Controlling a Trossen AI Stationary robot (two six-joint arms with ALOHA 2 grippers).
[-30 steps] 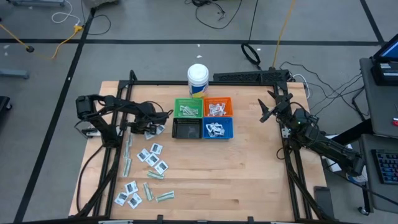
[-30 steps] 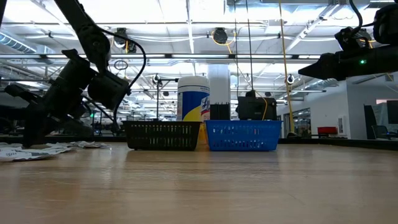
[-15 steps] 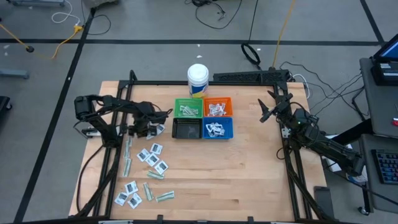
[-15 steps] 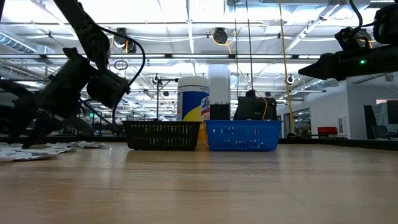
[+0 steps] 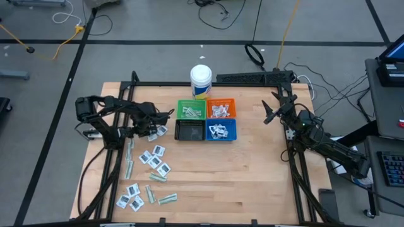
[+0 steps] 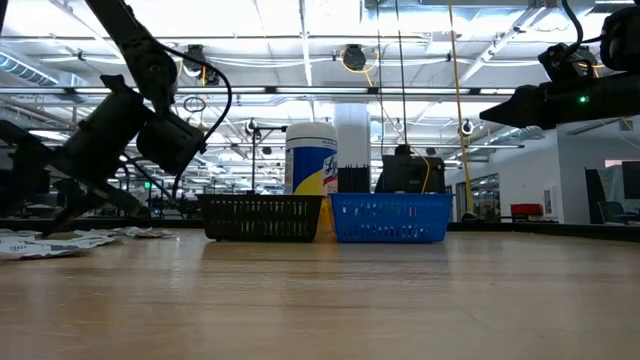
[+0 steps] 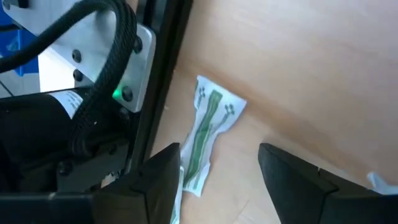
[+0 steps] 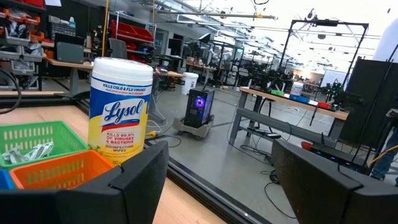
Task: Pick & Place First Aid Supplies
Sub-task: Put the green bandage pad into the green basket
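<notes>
Now the counter [image 5: 252, 183] carries four bins; left of the black bin [image 5: 189, 130] the left claw [image 7: 217, 180] has spread apart since a second ago — released, empty — over a green strip [image 7: 208, 134]. Packets [image 5: 154, 157] lie below. The right claw [image 8: 217, 180] waits, unchanged, spread wide.

Pale wooden table [image 5: 252, 170], smooth and matt; glossy crinkled strip packet [image 7: 208, 127]; plastic mesh bins [image 6: 262, 217].
</notes>
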